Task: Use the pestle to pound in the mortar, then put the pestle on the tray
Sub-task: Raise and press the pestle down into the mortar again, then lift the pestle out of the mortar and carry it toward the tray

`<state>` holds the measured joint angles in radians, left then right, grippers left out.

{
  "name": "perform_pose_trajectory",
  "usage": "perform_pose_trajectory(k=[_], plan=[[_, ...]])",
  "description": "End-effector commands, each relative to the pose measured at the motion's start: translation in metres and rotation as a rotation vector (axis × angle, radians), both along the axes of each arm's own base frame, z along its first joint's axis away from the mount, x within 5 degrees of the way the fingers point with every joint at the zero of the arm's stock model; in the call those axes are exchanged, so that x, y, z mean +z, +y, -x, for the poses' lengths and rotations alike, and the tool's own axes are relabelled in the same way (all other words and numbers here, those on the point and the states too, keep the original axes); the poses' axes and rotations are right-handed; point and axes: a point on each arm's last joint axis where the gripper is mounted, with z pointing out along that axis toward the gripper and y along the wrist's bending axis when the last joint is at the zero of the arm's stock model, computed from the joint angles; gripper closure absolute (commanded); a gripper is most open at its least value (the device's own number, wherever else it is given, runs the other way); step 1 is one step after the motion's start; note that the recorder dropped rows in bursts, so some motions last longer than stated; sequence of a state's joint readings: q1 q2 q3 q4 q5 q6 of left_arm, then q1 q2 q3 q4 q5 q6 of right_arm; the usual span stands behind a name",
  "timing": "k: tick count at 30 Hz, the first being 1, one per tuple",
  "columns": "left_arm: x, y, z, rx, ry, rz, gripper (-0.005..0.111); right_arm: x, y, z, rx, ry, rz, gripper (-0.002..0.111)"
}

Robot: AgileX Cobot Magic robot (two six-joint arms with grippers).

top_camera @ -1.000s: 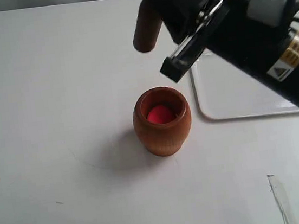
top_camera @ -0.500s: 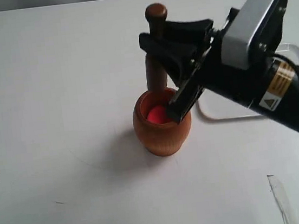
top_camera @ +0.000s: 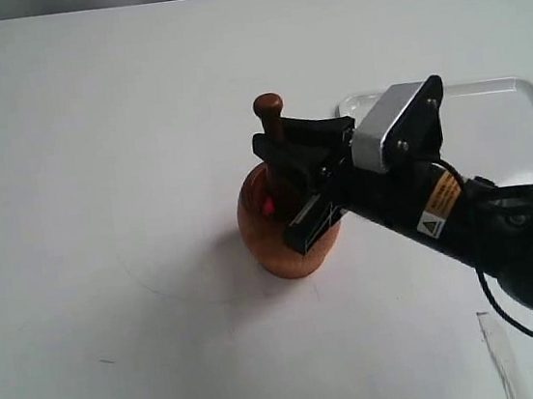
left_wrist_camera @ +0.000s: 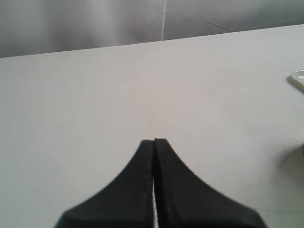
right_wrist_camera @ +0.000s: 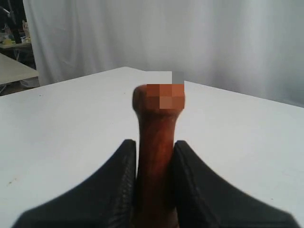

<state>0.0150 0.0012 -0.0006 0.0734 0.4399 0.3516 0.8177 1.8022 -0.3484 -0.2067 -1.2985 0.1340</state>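
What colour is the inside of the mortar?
The mortar is brown inside, best seen in the exterior view.

The pestle (top_camera: 269, 108) has its lower end hidden, seemingly inside the mortar (top_camera: 266, 240).

pestle (top_camera: 269, 110): upright in mortar (top_camera: 258, 228), knob above its rim
gripper (top_camera: 281, 192): clamped on pestle, just over mortar
tray (top_camera: 506, 126): near mortar, apart
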Motion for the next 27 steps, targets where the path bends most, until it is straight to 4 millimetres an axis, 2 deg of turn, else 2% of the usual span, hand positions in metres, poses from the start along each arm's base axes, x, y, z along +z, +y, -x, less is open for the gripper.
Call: perform_pose_trajectory(k=[1,5,8,12,16,20,27], plan=[[0.000,-0.001,0.000,-0.006,-0.004,0.015,0.107,0.000,-0.004,0.002,-0.010,0.023,0.050,0.108],[0.000,-0.001,0.000,-0.006,-0.004,0.015,0.107,0.039,-0.009,0.005,-0.035,-0.096,-0.049,0.108],[0.000,-0.001,0.000,-0.006,-0.004,0.015,0.107,0.082,-0.019,0.012,-0.046,-0.223,-0.173,0.108],[0.000,-0.001,0.000,-0.006,-0.004,0.015,0.107,0.143,-0.043,0.028,-0.115,-0.414,-0.356,0.108],[0.000,-0.001,0.000,-0.006,-0.004,0.015,0.107,0.176,-0.064,0.031,-0.268,-0.472,-0.179,0.108],[0.000,-0.001,0.000,-0.006,-0.004,0.015,0.107,0.182,-0.081,0.026,-0.411,-0.410,0.095,0.108],[0.000,-0.001,0.000,-0.006,-0.004,0.015,0.107,0.168,-0.093,0.013,-0.574,-0.309,0.277,0.108]])
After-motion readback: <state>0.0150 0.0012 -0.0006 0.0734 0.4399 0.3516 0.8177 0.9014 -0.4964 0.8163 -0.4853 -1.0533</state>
